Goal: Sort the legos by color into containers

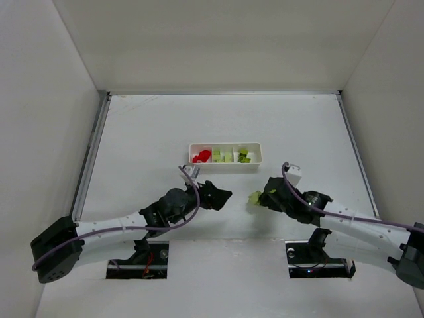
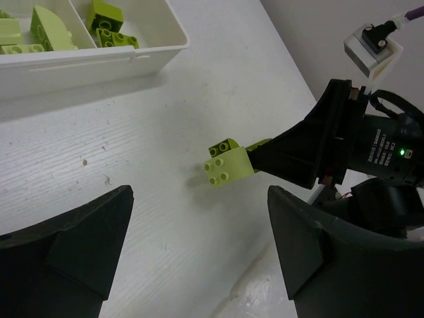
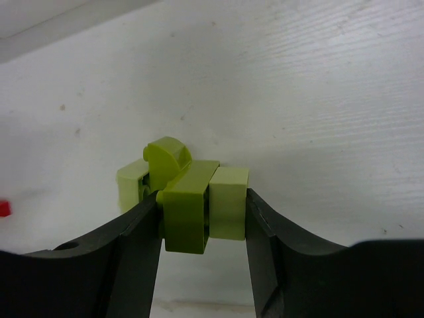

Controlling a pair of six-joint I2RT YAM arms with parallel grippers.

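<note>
My right gripper (image 3: 202, 207) is shut on a small cluster of yellow-green legos (image 3: 199, 199), one finger pressing each side, just above the table. From above, the cluster (image 1: 254, 197) sits at the tip of the right gripper (image 1: 260, 197), in front of the tray. My left gripper (image 2: 199, 225) stands open and empty, a little left of that cluster (image 2: 228, 162); from above it (image 1: 224, 197) points toward it. The white tray (image 1: 225, 165) holds red legos (image 1: 201, 156) in its left container and yellow-green ones (image 1: 244, 156) in the middle and right containers.
The tray's corner (image 2: 159, 53) shows at the upper left of the left wrist view, with green bricks (image 2: 109, 26) inside. White walls enclose the table on three sides. A red speck (image 3: 3, 209) sits at the left edge of the right wrist view.
</note>
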